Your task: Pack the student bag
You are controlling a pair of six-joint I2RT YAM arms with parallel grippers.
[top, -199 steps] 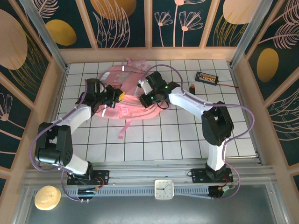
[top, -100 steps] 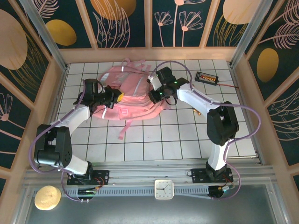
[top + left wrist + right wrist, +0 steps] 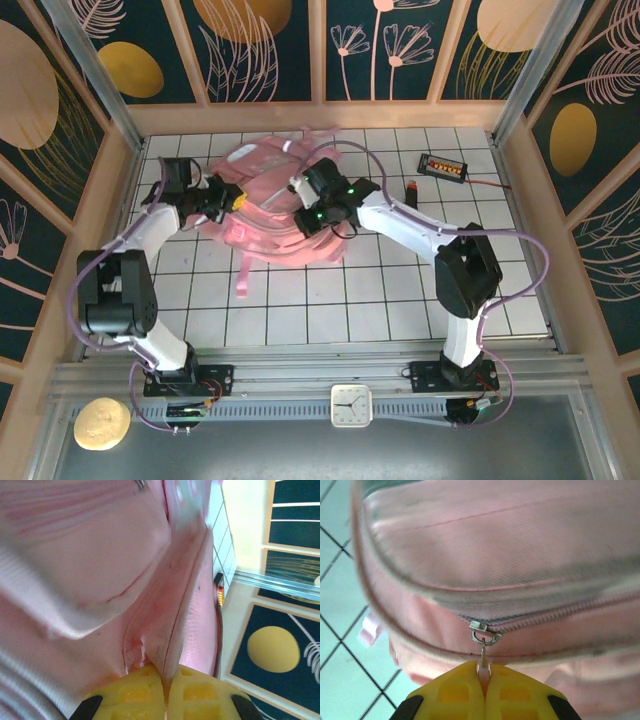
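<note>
The student bag (image 3: 268, 215) is a large pink backpack lying bunched on the white tiled table, between both arms. My left gripper (image 3: 236, 200) is at the bag's left side. In the left wrist view its yellow fingers (image 3: 135, 695) are shut on a fold of the bag's pink fabric (image 3: 160, 650). My right gripper (image 3: 299, 190) is at the bag's front right. Seen from the right wrist, it (image 3: 484, 669) is shut on the pink pull tab hanging from the metal zipper slider (image 3: 483, 631). The zipper (image 3: 560, 612) runs off to the right of the slider.
A black device with orange digits (image 3: 443, 165) lies at the back right, with a small red and black item (image 3: 413, 186) near it. A loose pink strap (image 3: 243, 283) trails toward the near side. Wooden walls enclose the table. A small clock (image 3: 351, 405) sits on the front rail.
My left gripper has pulled back and to the left with the fabric. The right gripper has moved left and nearer with the zipper pull. The bag has bunched up and shifted.
</note>
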